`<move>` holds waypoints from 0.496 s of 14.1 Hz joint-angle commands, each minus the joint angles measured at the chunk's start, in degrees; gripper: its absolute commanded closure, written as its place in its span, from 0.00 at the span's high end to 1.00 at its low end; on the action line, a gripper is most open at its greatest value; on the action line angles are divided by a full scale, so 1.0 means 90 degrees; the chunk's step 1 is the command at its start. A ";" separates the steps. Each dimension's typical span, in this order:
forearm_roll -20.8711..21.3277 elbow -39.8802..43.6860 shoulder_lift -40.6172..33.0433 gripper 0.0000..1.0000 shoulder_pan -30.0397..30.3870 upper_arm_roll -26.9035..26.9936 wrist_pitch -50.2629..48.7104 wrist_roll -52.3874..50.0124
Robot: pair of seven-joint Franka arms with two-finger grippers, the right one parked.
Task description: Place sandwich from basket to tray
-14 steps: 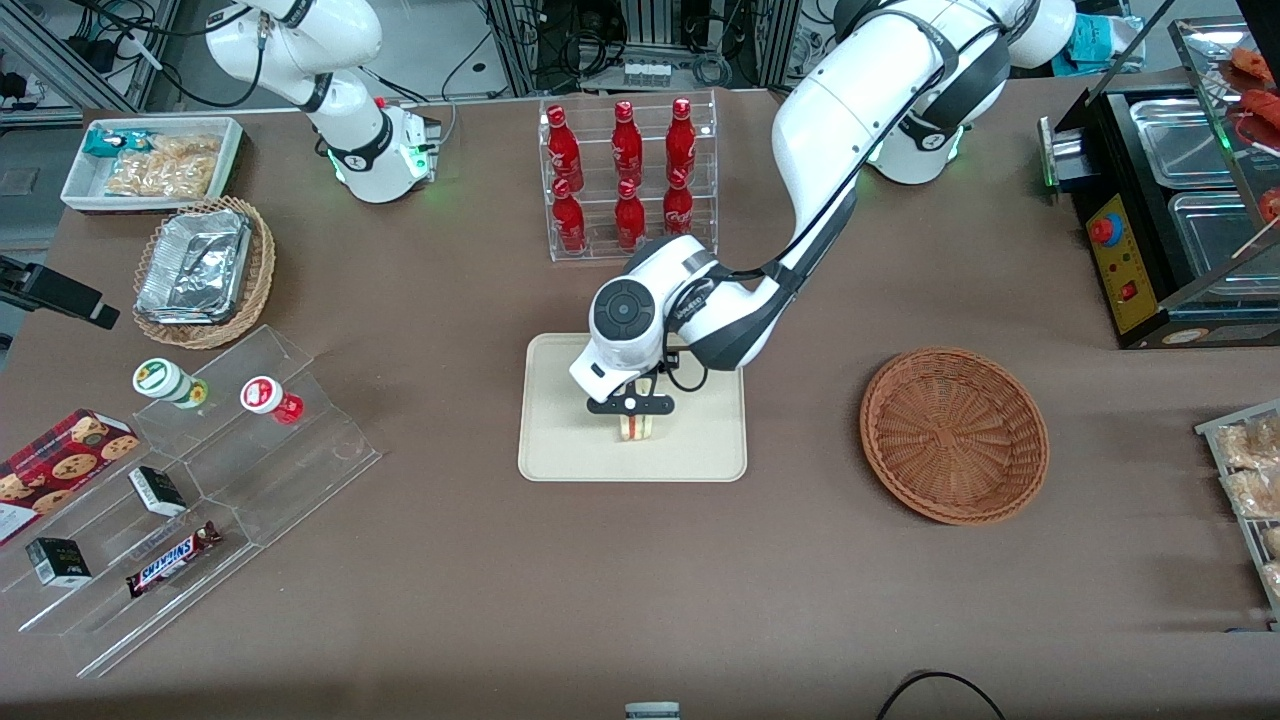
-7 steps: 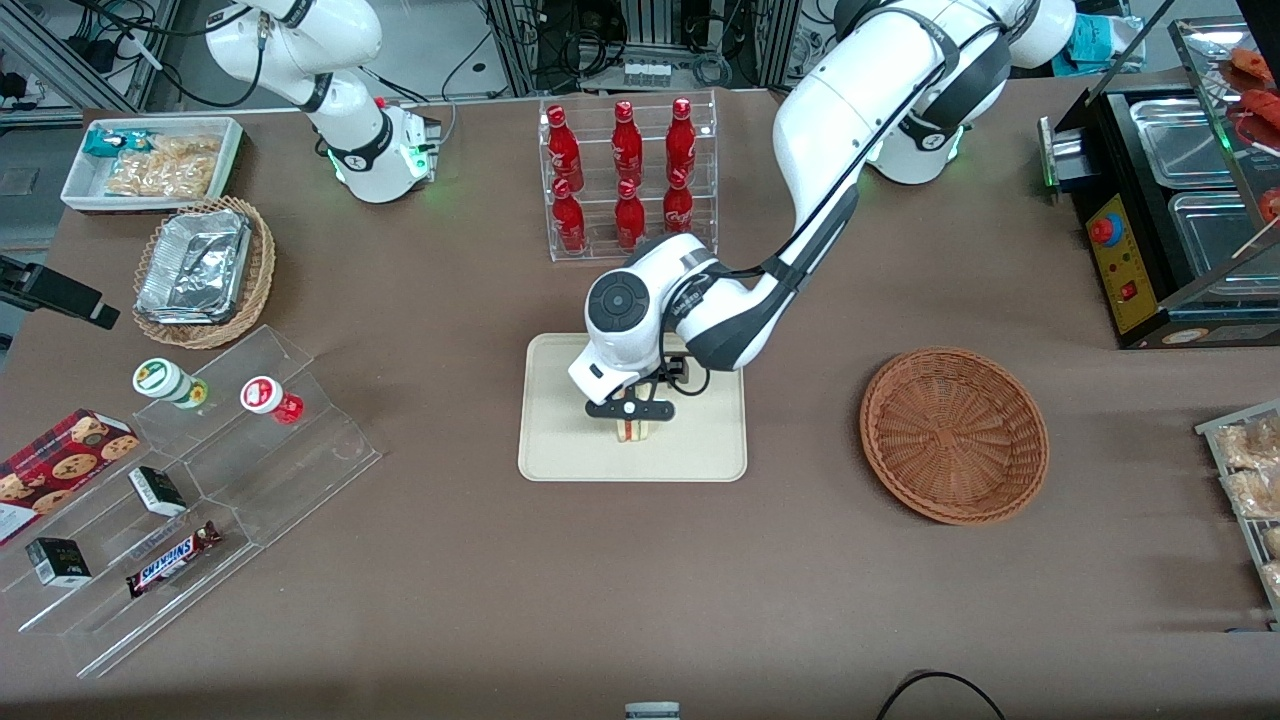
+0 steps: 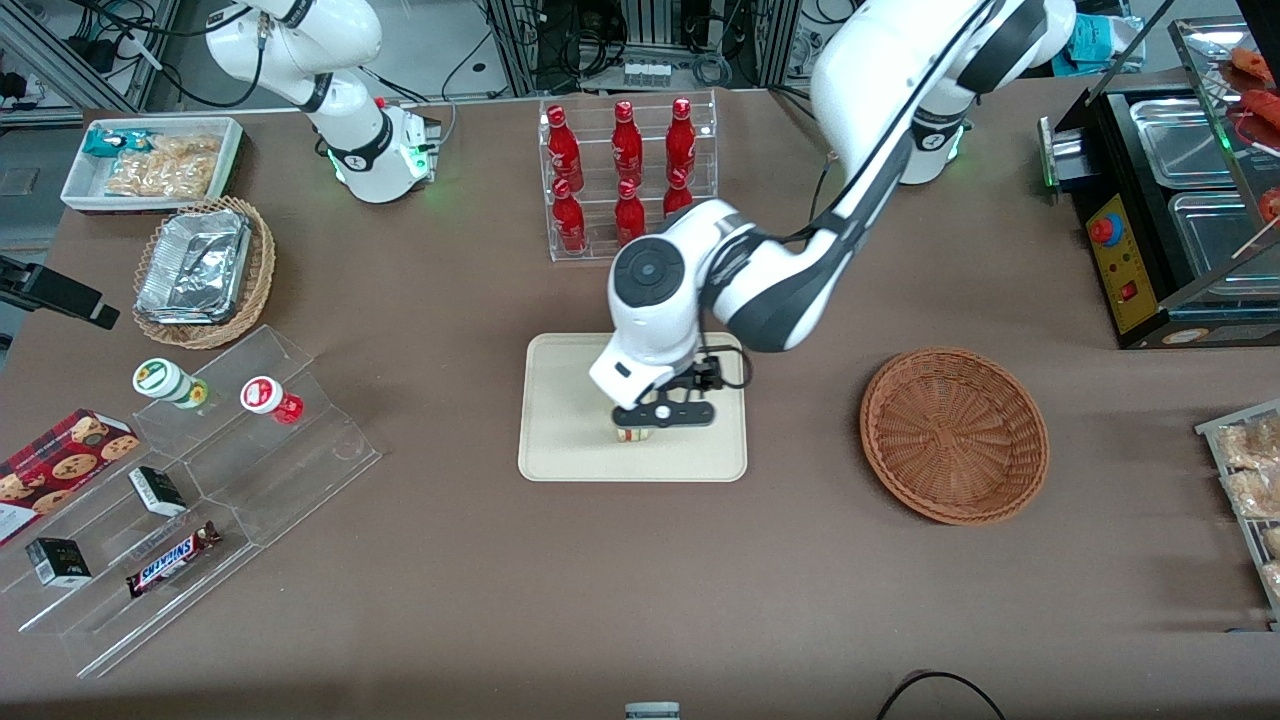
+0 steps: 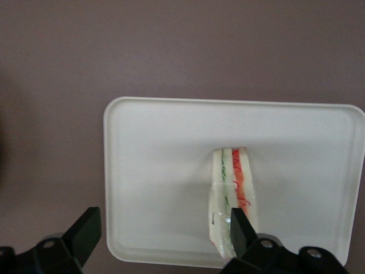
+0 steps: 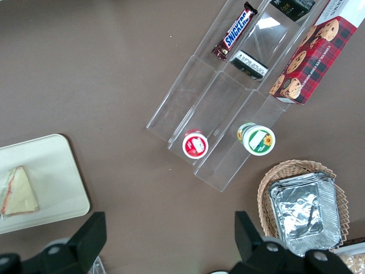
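Brown tabletop: claw (image 4: 162, 234) spread above sandwich (image 4: 234, 191) lying on tray (image 4: 154, 171).

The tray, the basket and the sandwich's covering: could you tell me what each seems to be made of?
The tray looks like smooth matte cream plastic, moulded with rounded corners and a low rim. The basket is reddish-brown woven wicker, its strands plainly visible. The sandwich on the tray seems wrapped in clear glossy film, judging by glints. The open gripper hovers above it.

You've got a cream tray (image 4: 148, 171) on the brown counter (image 3: 700, 600), a white sandwich (image 4: 234, 188) with green and red-orange stripes, a black-fingered hand (image 4: 159, 234) hovering above it, and a reddish-brown woven basket (image 3: 953, 434).
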 commanded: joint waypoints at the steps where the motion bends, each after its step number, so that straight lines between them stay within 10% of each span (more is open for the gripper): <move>1: -0.0299 -0.0731 -0.1058 1.00 0.0532 -0.0020 -0.0297 0.0312; 7: -0.0632 -0.1154 -0.2729 1.00 0.1995 -0.0001 -0.2414 0.2422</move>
